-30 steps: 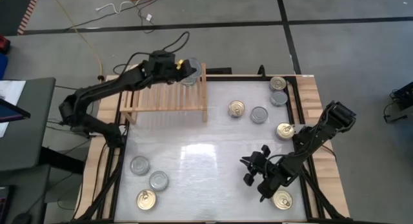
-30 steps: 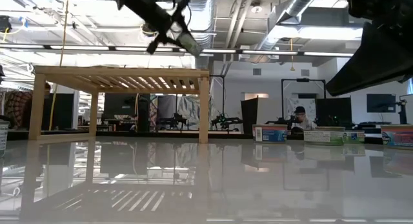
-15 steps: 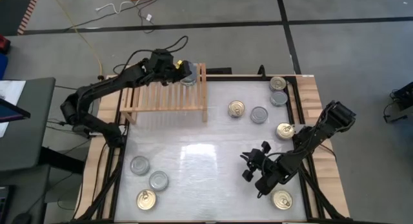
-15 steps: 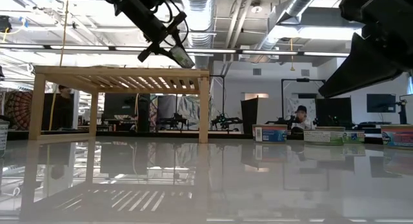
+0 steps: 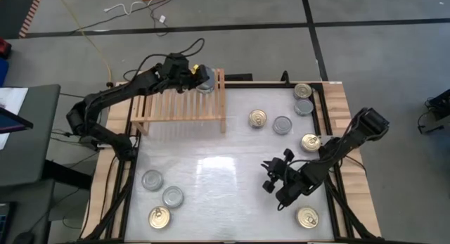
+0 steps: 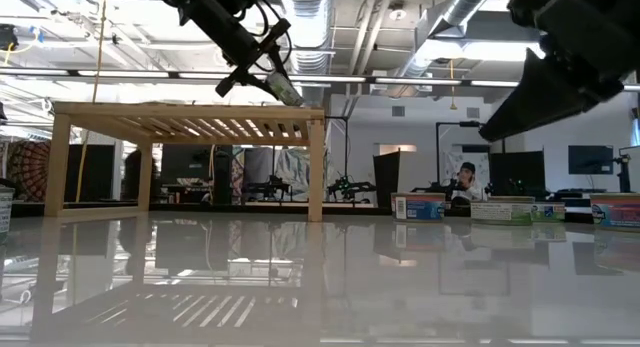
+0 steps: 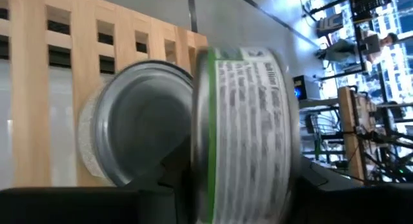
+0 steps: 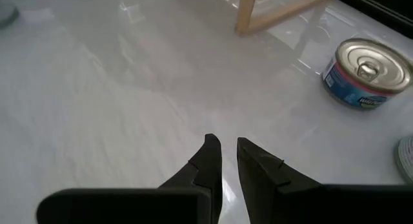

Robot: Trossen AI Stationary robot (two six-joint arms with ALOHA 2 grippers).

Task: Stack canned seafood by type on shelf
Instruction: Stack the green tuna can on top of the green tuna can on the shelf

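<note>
two black jointed arms, dark cabling looped beside them, ending in tapered black fingers [image 8: 210,161].

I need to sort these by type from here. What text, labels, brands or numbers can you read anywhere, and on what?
None can be read.
Can in the left pincer: green-edged label with lines of print, too blurred.
Pull-tab can on the table: blue and pink label, only illegible letter fragments.
Cans in the low view: coloured labels, too small.
</note>
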